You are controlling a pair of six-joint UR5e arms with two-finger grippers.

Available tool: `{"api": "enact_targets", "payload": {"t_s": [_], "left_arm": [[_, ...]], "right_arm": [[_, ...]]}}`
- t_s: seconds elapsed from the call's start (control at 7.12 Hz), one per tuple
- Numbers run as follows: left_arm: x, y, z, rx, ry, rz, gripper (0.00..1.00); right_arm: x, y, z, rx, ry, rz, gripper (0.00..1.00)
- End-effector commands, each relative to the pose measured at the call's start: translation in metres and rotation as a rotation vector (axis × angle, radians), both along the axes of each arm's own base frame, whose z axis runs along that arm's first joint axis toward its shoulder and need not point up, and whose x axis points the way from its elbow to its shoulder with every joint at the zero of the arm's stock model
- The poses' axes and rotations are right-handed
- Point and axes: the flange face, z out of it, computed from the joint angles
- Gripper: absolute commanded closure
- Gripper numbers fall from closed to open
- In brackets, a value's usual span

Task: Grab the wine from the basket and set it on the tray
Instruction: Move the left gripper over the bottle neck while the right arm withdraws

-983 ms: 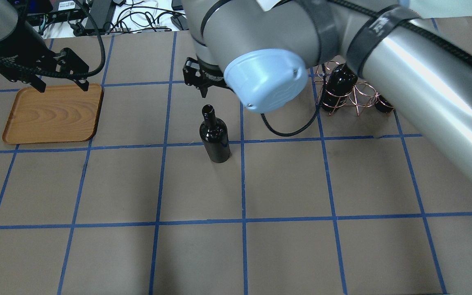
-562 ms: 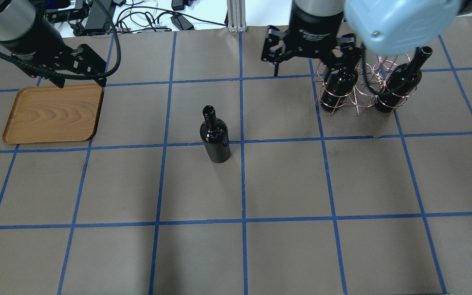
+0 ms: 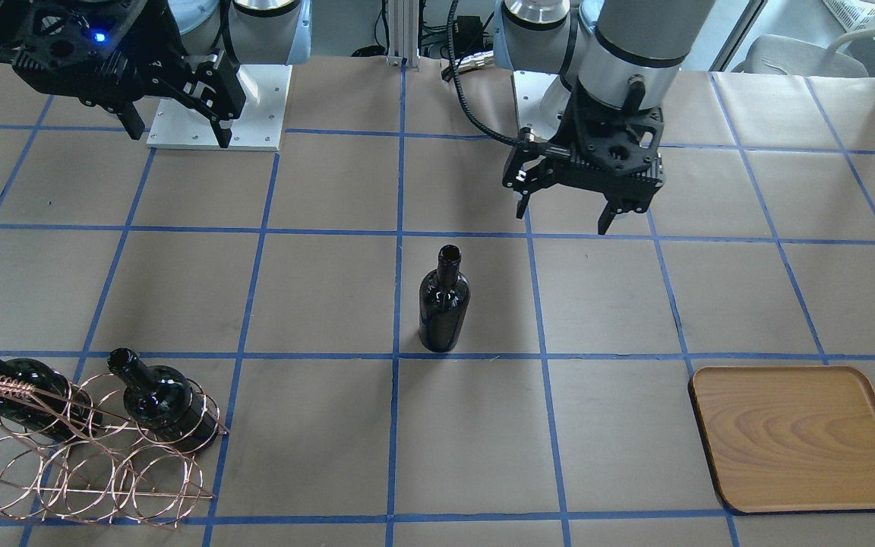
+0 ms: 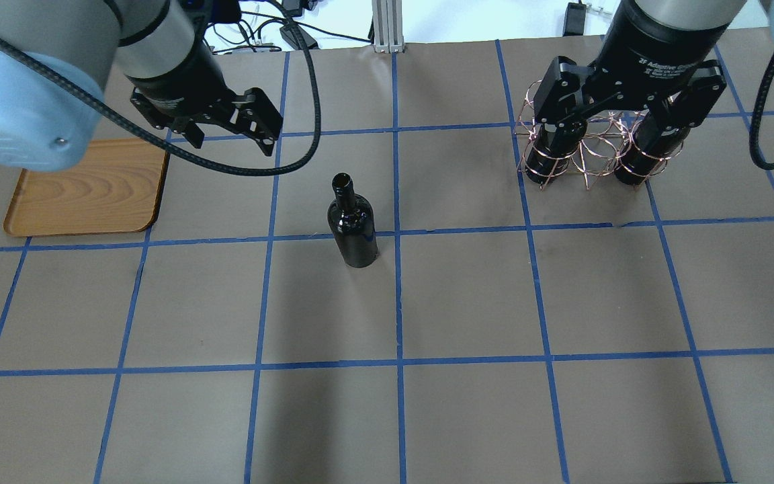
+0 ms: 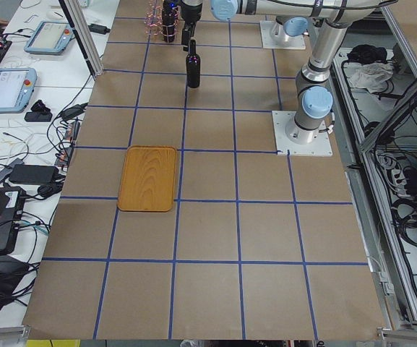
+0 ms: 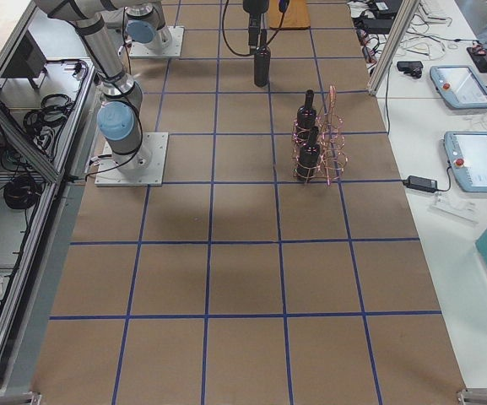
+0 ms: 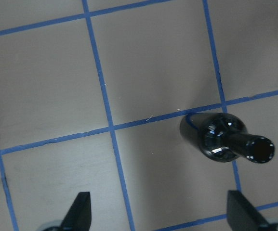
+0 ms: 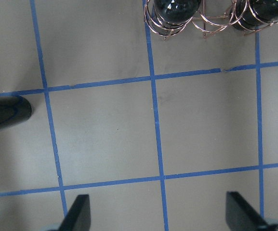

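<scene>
Glossy black glass wine bottle (image 4: 353, 225): upright at table centre, likely staged within the left arm's reach.
Flat orange-brown wooden tray (image 3: 798, 441): 9 o'clock of it, no bottle yet.
Copper wire ring basket (image 3: 80, 463): 2 o'clock, apparently holding two more bottles (image 3: 156, 399).
Left gripper (image 3: 563, 220): wide, empty, 10 o'clock of the bottle.
Right gripper (image 3: 178, 137): wide, empty, high up, short of the basket.

The bottle (image 4: 353, 232) is glossy black. The rack (image 3: 80, 465) is thin copper wire in rows of rings. The tray (image 3: 794, 437) is orange-brown wood with curved grain. The table (image 4: 467, 302) is brown paper crossed by a blue tape grid.
</scene>
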Motion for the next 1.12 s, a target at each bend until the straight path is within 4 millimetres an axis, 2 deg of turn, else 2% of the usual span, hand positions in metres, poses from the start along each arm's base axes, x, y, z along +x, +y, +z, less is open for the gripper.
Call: {"api": "enact_targets", "payload": {"t_s": [0.0,0.28,0.56,0.7,0.98], "left_arm": [[-0.056,0.011,-0.022,0.040,0.003,-0.020,0.00],[-0.090,0.002,-0.056,0.036,0.009,-0.013,0.00],[-0.107,-0.007,-0.085,0.061,-0.004,-0.034,0.00],[-0.111,-0.009,-0.095,0.073,-0.010,-0.047,0.00],[-0.113,-0.017,-0.103,0.061,-0.011,-0.082,0.10]], "right_arm": [[-0.002,-0.011,0.011,-0.162,0.002,0.028,0.00],[-0.002,-0.012,0.007,-0.151,0.003,0.039,0.00],[-0.002,-0.011,0.004,-0.136,0.002,0.039,0.00],[-0.002,-0.011,0.004,-0.136,-0.001,0.039,0.00],[-0.002,-0.011,0.003,-0.133,0.002,0.039,0.00]]}}
